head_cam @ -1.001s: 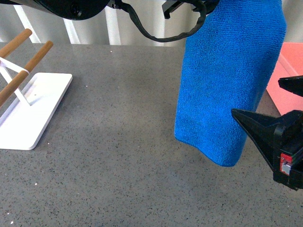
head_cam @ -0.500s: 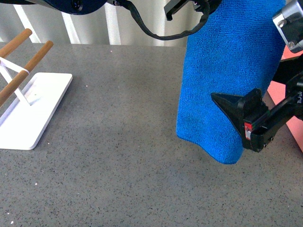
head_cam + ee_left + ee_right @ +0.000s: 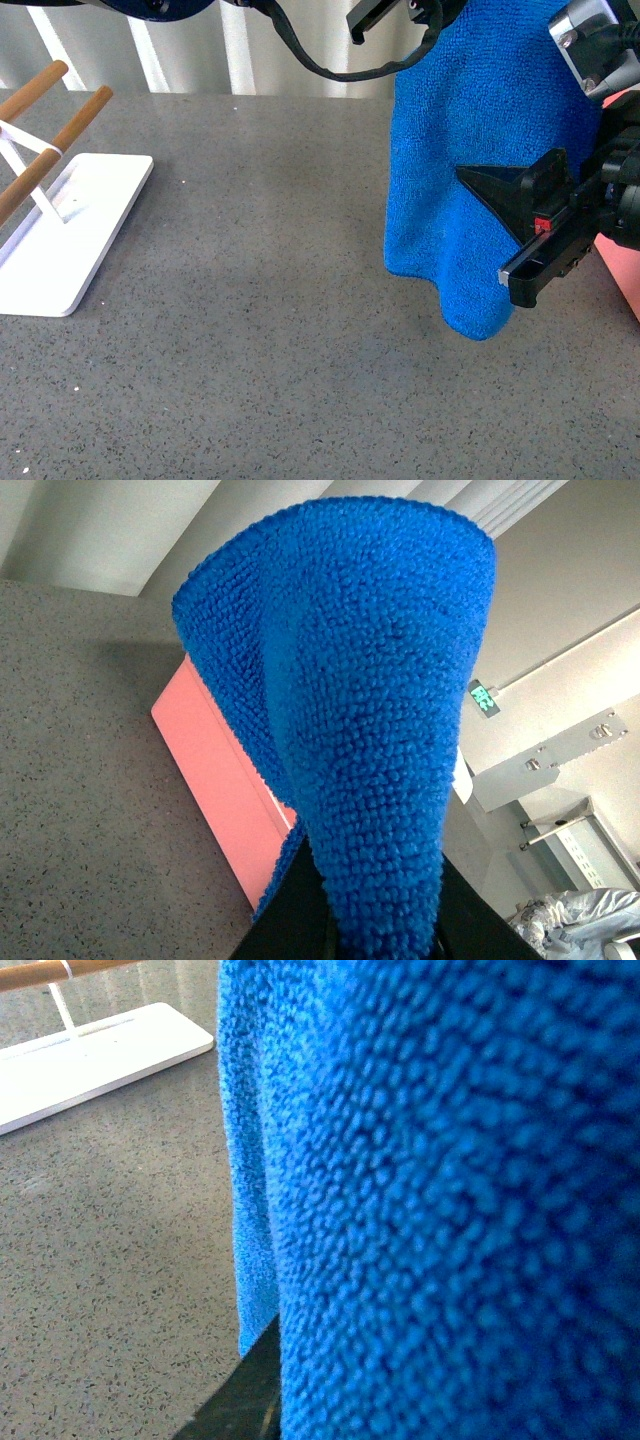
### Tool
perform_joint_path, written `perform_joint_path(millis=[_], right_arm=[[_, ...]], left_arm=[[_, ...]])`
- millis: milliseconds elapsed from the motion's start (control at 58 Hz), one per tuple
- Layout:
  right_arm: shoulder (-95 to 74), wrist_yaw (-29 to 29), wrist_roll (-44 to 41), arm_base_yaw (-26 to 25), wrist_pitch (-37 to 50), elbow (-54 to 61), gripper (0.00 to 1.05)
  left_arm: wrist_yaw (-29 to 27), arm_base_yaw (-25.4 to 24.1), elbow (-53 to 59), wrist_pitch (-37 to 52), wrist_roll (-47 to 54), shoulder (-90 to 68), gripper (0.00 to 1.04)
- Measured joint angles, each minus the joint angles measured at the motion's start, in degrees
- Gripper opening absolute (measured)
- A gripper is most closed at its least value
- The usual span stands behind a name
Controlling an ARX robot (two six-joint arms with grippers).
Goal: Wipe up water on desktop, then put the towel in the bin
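One soft, floppy towel dangles at 2 o'clock from the clamped left gripper, right gripper open beside it, so I'd grab its lower edge.

There was one bright blue fluffy microfibre towel, one salmon-pink rectangular bin, one flat white rack base and two round wooden rods.
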State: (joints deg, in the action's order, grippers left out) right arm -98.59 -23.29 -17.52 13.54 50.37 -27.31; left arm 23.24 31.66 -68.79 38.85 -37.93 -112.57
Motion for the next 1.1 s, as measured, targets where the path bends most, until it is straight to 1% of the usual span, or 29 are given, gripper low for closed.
perform_joint_path(millis=[52,104,138,414,449,552,673,742,759,794,811,845,863,932,949,1001,1104], right_arm=[[0.0,0.0,0.0,0.0,0.1,0.0,0.18],[0.0,-0.2,-0.1,0.0,0.1,0.0,0.08],[0.0,-0.3,-0.2,-0.1,0.0,0.0,0.04],[1.3,-1.3,-1.3,-2.3,-0.9,1.2,0.04],[1.5,-1.5,-1.4,-2.6,-1.2,1.2,0.04],[2.4,-2.4,-2.0,-4.2,-2.4,1.5,0.04],[3.5,-2.3,-2.2,-6.9,-3.9,1.5,0.04],[3.9,-2.4,-2.0,-8.0,-4.4,1.5,0.04],[4.0,-2.4,-2.0,-8.2,-4.4,1.5,0.04],[4.3,-2.3,-1.8,-8.7,-4.6,1.4,0.04],[4.3,-2.3,-1.8,-8.8,-4.7,1.4,0.04],[4.6,-2.3,-1.8,-9.2,-4.9,1.4,0.04],[4.7,-2.3,-1.8,-9.4,-5.0,1.4,0.04],[5.0,-2.3,-1.7,-10.1,-5.2,1.4,0.04],[5.2,-2.3,-1.6,-10.2,-5.3,1.4,0.04],[5.6,-2.3,-1.6,-10.7,-5.5,1.3,0.04],[6.7,-2.4,-1.5,-11.5,-6.0,1.3,0.04]], left_arm=[[0.2,-0.1,0.0,-0.5,0.2,0.2,0.07],[0.4,-0.1,0.0,-0.7,0.3,0.4,0.07],[0.4,-0.2,0.0,-1.0,0.4,0.6,0.07],[0.5,-0.9,0.0,-4.0,2.0,1.0,0.07],[0.7,-1.0,0.0,-4.5,2.2,1.1,0.09],[0.5,-1.7,0.0,-6.0,3.5,1.2,0.24],[0.5,-4.5,0.0,-8.3,5.2,1.2,0.49],[0.0,-5.6,0.0,-9.6,6.4,1.2,0.56],[-0.3,-6.3,0.0,-10.1,6.8,1.2,0.6],[-0.3,-7.1,0.0,-10.6,7.2,1.0,0.64],[-0.4,-7.9,0.0,-10.8,7.5,1.0,0.67],[-0.8,-8.8,0.0,-11.3,8.0,0.9,0.71],[-0.9,-9.7,0.0,-11.6,8.3,0.8,0.74],[-1.6,-12.1,0.1,-12.4,9.7,0.7,0.83],[-1.8,-13.6,0.3,-13.0,10.6,0.7,0.89],[-1.6,-16.5,1.3,-13.6,12.7,0.8,0.99],[-0.5,-20.9,4.6,-15.5,17.3,2.2,0.98]])
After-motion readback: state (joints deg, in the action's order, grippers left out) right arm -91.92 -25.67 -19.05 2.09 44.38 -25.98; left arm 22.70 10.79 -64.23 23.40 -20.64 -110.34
